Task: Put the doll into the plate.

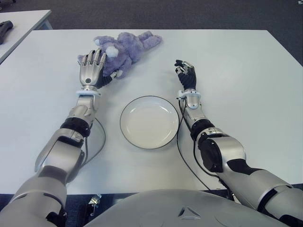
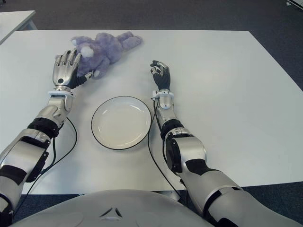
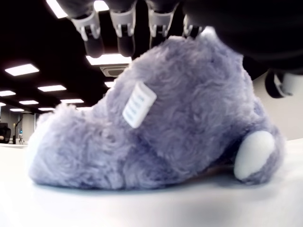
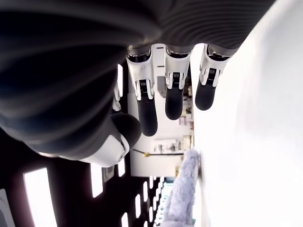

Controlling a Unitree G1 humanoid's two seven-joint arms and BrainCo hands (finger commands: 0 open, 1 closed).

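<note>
The left arm is reaching forward along the left side of the white table, forearm stretched out straight toward the far edge. Its left hand is sitting palm down with the fingers extended and slightly fanned, their tips lying over the near end of the purple doll. In the left wrist view the fingertips are hanging just above the plush fur, with the thumb off to one side; the hand is spread over the doll rather than closed around it, and I cannot tell whether the tips are actually pressing into the fur.

The doll is lying on its side near the far edge of the table, left of centre, well apart from the plate. A small white sewn label is showing on its back, with faint lines of print too small to read.

The white plate, rimmed in a dark line, is sitting in the middle of the table toward the near edge, between the two forearms.

The right arm is lying forward just right of the plate. Its right hand is holding nothing, fingers loosely extended and a little curled, beyond the plate's right rim.
</note>
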